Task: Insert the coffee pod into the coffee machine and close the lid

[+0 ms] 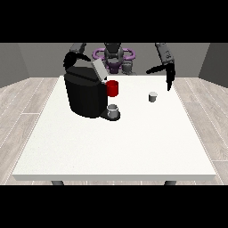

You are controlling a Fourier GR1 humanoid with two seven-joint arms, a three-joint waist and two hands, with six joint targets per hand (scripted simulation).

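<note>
A white tabletop [116, 147] carries a black coffee machine [84, 95], lid [99, 69] raised, with a red pod holder. The coffee pod [152, 96] stands apart, under the open-fingered hand at the view's right [164, 70]. The other hand's [70, 59] fingers cannot be told.

Light: was even and soft, with no clear source.
Table [116, 147]: was bright white and flat in tone, without glare.
Shadows: were faint; only a thin dark edge lay under the machine [85, 93] and the cup [114, 111].
Machine: stayed near black, its surface detail lost.
Walls: were dim grey.
</note>
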